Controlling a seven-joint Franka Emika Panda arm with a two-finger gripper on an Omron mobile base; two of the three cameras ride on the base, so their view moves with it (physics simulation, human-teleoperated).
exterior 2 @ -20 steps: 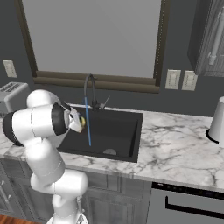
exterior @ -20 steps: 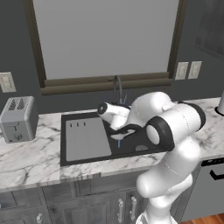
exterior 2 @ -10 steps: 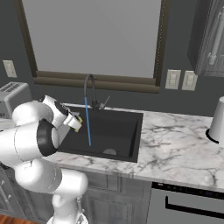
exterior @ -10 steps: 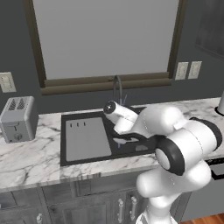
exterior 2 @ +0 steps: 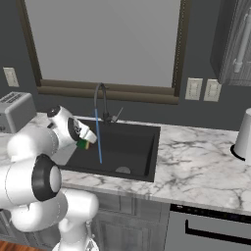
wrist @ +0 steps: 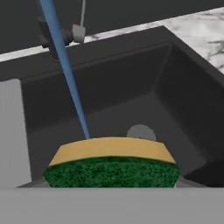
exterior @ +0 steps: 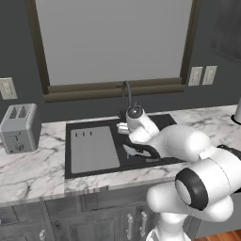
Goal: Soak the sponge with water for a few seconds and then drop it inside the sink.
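Observation:
My gripper [exterior 2: 85, 141] is shut on the sponge [wrist: 112, 164], a yellow block with a green scouring face, and holds it over the dark sink [wrist: 175, 100]. The blue water [wrist: 65, 65] falls from the gooseneck faucet [exterior 2: 101, 94] and drops out of sight behind the sponge's far yellow edge. From the right base view the sponge [exterior 2: 84, 145] hangs just left of the water [exterior 2: 99, 139], which runs on down into the basin. A round drain [wrist: 141, 131] lies beyond the sponge. In the left base view my hand shows above the sink [exterior: 90, 165].
A light grey ribbed drainboard [exterior: 94, 149] fills the sink's left part. A silver toaster [exterior: 19, 127] stands on the marble counter [exterior 2: 201, 166] to the left. A white vessel [exterior 2: 243, 133] sits at the counter's far right. A window is behind the faucet.
My elbow and upper arm have swung round, while the hand has stayed over the basin by the stream. The sponge has stayed gripped and sunk a little.

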